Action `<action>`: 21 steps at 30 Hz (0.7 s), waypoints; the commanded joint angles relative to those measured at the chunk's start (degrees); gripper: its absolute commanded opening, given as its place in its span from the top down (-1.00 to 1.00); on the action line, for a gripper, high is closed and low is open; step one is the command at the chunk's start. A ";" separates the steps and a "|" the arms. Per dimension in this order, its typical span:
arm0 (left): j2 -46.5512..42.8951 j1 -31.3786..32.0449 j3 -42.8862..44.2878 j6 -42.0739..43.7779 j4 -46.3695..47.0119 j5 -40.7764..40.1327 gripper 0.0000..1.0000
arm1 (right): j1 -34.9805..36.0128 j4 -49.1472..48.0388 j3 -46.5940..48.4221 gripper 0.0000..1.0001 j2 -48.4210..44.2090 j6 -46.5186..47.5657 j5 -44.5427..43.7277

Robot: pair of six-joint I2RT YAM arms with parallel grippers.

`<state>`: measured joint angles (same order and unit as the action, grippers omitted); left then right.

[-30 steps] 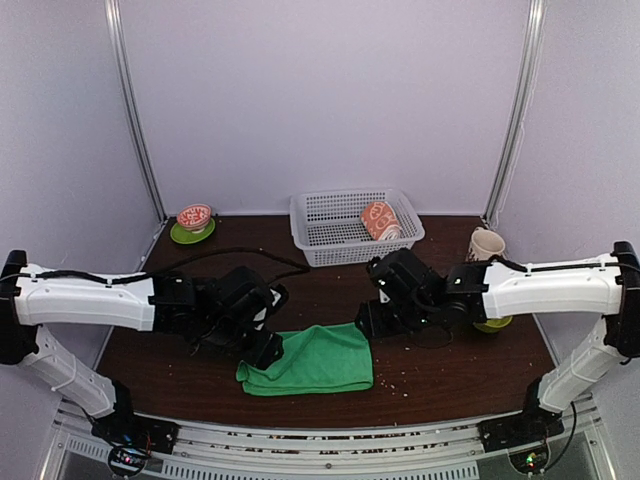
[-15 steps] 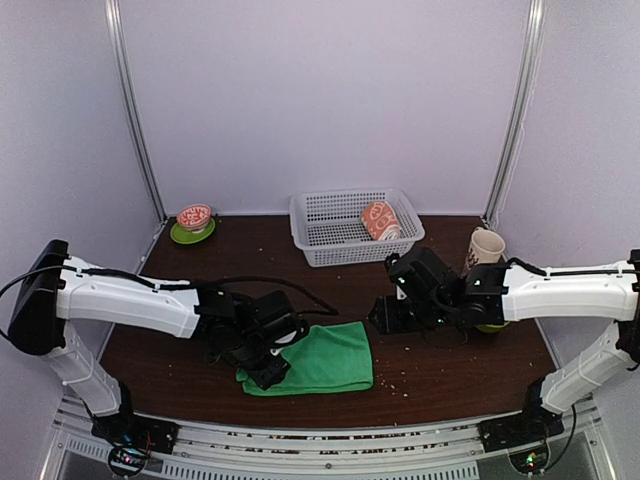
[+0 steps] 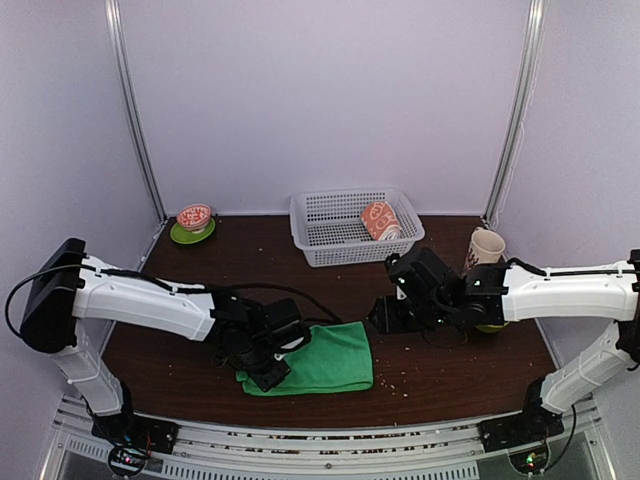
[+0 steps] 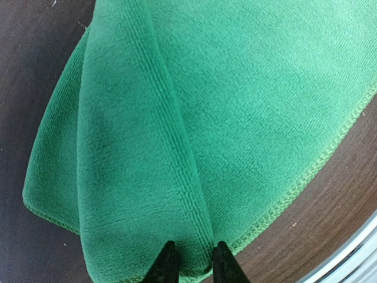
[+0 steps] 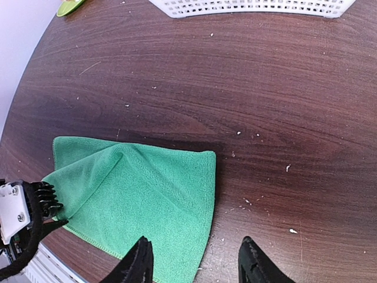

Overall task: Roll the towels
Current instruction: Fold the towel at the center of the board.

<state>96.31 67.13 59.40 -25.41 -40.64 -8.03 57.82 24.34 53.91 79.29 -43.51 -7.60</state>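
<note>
My left gripper (image 4: pixel 193 263) pinches a fold at the green towel (image 3: pixel 325 358), near-left corner. My right gripper (image 5: pixel 197 262) hangs open.

The green towel (image 3: pixel 325 358) is plain bright green with a paler stitched hem; the peach towel (image 3: pixel 380 220), at twelve o'clock in the white lattice basket (image 3: pixel 350 252), bears white prints; the table (image 3: pixel 450 370) is dark brown wood grain flecked with pale crumbs; at ten o'clock, a red-and-white bowl (image 3: pixel 194 215) on a green saucer (image 3: pixel 183 238); at two o'clock, a cream mug (image 3: pixel 486 245).
</note>
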 commanded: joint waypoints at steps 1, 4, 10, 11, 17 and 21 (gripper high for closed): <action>0.98 0.19 2.39 0.41 -0.97 -2.92 0.61 | -0.23 -0.43 -0.78 0.00 -1.33 -0.46 -1.22; 0.73 0.19 2.79 0.33 -1.20 -4.19 0.81 | -0.23 -0.51 -0.75 0.01 -1.43 -0.41 -1.33; -0.83 -0.04 3.66 -0.82 -3.16 -8.35 1.00 | -0.30 -0.26 -0.89 0.02 -2.01 -0.18 -1.46; -1.34 -0.26 3.64 -0.82 -3.16 -8.63 1.00 | -0.22 -0.37 -0.98 0.02 -2.07 -0.13 -1.46; -2.56 -2.72 3.96 -1.01 -3.73 -10.40 1.00 | -0.18 -2.69 -2.34 0.04 -0.68 -0.61 1.77; -3.84 -4.73 3.90 -1.46 -3.74 -11.50 1.00 | 0.62 -4.56 -3.10 0.04 0.77 -1.39 4.00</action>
<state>95.00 64.31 61.73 -25.91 -43.83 -16.97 57.84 22.61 51.90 78.89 -43.92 -5.87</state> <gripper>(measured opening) 0.008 0.479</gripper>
